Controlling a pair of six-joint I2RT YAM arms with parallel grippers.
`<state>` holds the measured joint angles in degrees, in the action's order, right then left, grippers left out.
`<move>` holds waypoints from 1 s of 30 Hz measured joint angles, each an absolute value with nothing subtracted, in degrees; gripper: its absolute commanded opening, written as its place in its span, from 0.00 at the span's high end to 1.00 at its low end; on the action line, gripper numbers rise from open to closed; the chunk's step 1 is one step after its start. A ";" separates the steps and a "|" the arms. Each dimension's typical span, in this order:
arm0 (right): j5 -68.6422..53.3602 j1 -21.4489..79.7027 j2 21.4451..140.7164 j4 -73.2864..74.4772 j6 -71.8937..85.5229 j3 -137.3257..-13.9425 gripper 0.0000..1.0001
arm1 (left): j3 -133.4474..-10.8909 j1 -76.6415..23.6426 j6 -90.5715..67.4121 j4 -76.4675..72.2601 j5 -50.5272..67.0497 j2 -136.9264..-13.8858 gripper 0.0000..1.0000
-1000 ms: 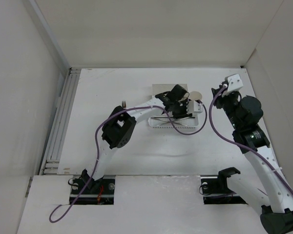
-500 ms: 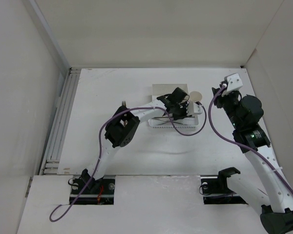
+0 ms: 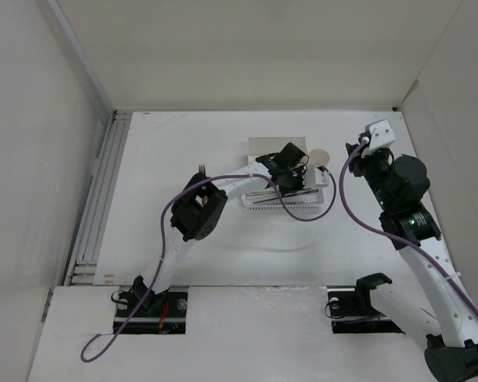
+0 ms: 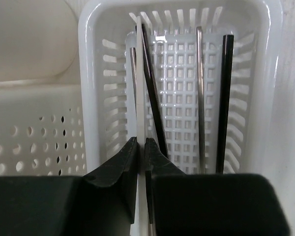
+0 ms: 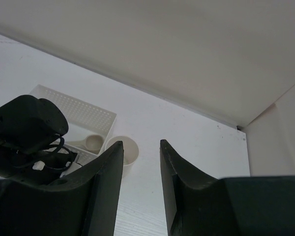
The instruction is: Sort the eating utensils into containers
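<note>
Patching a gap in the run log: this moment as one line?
left gripper: shut on pale chopstick | right gripper: open, empty | basket: other chopsticks lying inside

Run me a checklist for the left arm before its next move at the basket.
1. Grip: left gripper shut on the thin white stick: ok.
2. Nothing extra caught: cannot tell; the dark chopstick lies against the stick, right beside one finger.
3. Neighbours: silvery chopstick and black chopstick lie apart from the fingers: ok.
4. Stick's far end is inside the perforated basket: ok.
5. Other arm: right gripper open, empty, away from the basket: ok.
</note>
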<state>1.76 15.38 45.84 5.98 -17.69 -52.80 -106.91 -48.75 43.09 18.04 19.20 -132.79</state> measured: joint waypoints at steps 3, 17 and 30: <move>1.78 15.38 45.87 6.00 -17.93 -52.80 0.59 | -106.91 -48.73 43.46 19.42 17.80 -132.25 1.00; 1.72 15.38 45.95 6.00 -18.28 -52.86 0.58 | -107.11 -48.64 42.85 21.37 14.46 -131.02 0.36; -4.40 15.38 54.39 5.26 -11.25 -55.48 0.52 | -97.34 -42.09 26.39 16.01 7.77 -107.09 0.46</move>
<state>-4.40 15.38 54.39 5.26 -11.25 -55.48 -97.34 -42.09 26.39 16.01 7.77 -107.09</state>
